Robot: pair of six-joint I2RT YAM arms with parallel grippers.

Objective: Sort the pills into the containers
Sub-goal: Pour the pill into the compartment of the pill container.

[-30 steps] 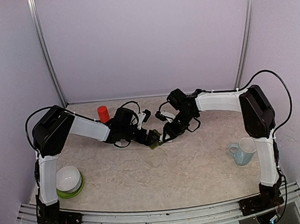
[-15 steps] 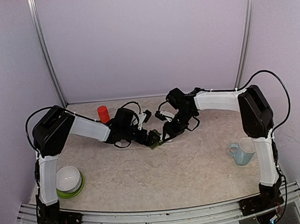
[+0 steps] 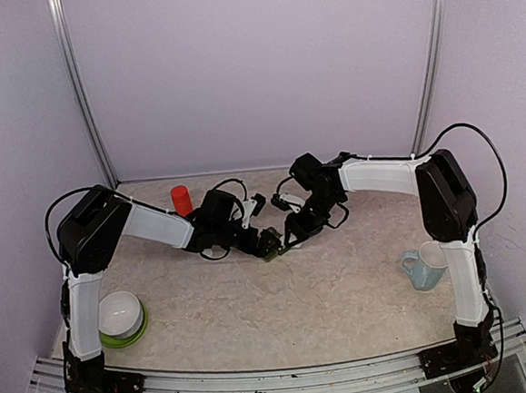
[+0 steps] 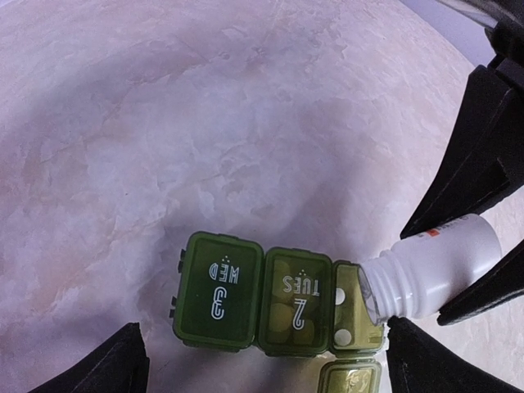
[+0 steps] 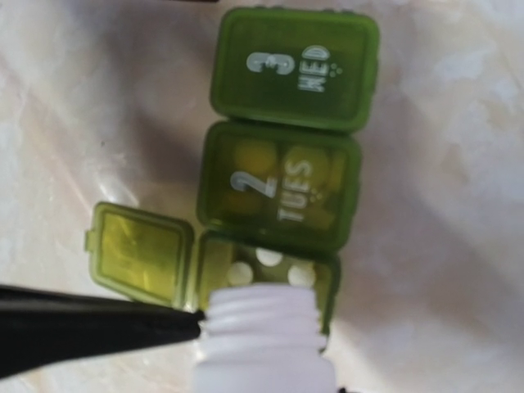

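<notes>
Counting what stands on the counter (image 3: pixel 280 295): one dark green strip of three joined containers (image 5: pixel 282 184), one white bottle (image 5: pixel 262 352), one orange-red bottle (image 3: pixel 181 200), one pale blue mug (image 3: pixel 425 267), and one white bowl (image 3: pixel 120 310) sitting on one green plate (image 3: pixel 133 337).

The containers lie mid-counter between the two arms, well apart from the mug at the right and the bowl at the near left. The orange-red bottle stands upright toward the back left.

The end container marked "3 WED" (image 5: pixel 296 70) has its lid shut, and I cannot tell what is inside. The middle one, marked "2 TUES" (image 5: pixel 280 188), is also shut, and yellowish pieces show through its tinted lid, their number unclear. The third container (image 5: pixel 214 260) is open, its lid (image 5: pixel 139 252) folded flat to one side. Three round white pills (image 5: pixel 268 256) are visible in it.

The right pincer (image 4: pixel 419 280) is clamped on the white bottle, which is tipped on its side with its threaded mouth over the rim of the open container.

The left pincer (image 4: pixel 262 344) is spread wide and grips nothing, with one finger on each side of the strip.
</notes>
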